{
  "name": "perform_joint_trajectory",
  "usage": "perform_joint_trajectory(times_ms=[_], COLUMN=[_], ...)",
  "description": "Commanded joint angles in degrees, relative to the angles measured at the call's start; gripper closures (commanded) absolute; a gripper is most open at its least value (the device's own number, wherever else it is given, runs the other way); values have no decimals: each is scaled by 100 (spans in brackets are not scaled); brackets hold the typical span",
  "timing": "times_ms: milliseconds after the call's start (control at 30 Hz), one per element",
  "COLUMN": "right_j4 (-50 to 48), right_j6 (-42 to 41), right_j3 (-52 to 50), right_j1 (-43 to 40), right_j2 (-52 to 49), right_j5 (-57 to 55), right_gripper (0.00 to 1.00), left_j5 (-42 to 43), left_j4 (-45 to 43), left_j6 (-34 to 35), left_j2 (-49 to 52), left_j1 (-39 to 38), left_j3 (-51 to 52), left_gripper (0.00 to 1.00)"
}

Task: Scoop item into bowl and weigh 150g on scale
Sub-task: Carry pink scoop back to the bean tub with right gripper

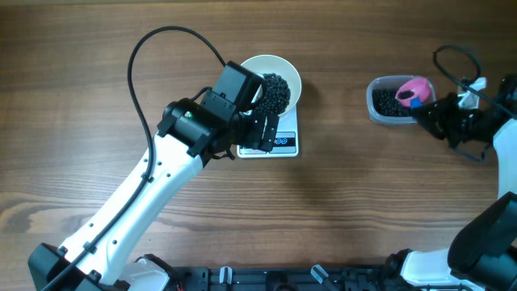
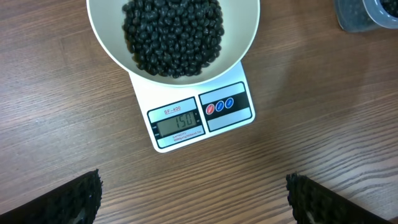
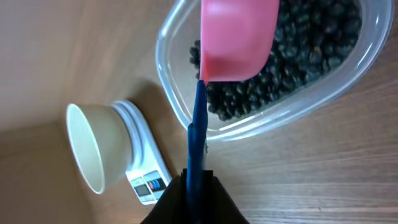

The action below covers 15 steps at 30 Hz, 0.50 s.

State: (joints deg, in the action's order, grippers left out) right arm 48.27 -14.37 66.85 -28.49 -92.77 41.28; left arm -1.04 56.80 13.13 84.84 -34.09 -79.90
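On 1 scale (image 2: 202, 115), 1 bowl (image 2: 245, 40), L claw (image 2: 193, 196) spread, R claw (image 3: 194, 185) pinching scoop (image 3: 239, 37)

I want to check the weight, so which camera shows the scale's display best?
The left wrist view: the scale sits close, its display reading 150. Overhead, the left arm partly covers it. The right wrist view shows it small, sideways, unreadable.

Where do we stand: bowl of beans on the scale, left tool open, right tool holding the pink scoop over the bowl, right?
Not quite: the overhead view shows the scoop over the tub, not the bowl. The rest holds: bowl of beans on the scale, left tool open, right tool shut on the scoop's handle.
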Motion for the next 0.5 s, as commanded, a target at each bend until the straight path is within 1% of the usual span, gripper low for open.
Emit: perform_joint_trajectory(times_ms=[0, 133, 200, 267, 333, 367, 400, 467], right_j4=[9, -151, -170, -175, -173, -175, -175, -173], right_j6=[232, -37, -114, -310, -680, -671, -662, -662], right_j3=[-122, -439, -501, -505, -505, -505, -505, -505], right_j1=[127, 127, 127, 127, 127, 127, 125, 127], right_j2=[120, 105, 105, 105, 105, 105, 105, 107], right_j5=[-249, -280, -442, -848, -1344, -1469, -1563, -1930], right_gripper=[95, 94, 89, 88, 71, 58, 40, 20], left_j5=[-55, -55, -52, -55, -55, -52, -52, -55], left_j4=[2, 2, 2, 2, 2, 2, 2, 2], left_j6=[-70, -72, -72, -70, -72, -70, -72, -70], left_j2=[-79, -76, -76, -79, -79, -79, -79, -79], left_j1=[-20, -20, -20, -20, -20, -20, -20, -20], left_j3=[-90, -90, -90, -90, -90, -90, -90, -90], left_gripper=[0, 0, 0, 0, 0, 0, 0, 0])
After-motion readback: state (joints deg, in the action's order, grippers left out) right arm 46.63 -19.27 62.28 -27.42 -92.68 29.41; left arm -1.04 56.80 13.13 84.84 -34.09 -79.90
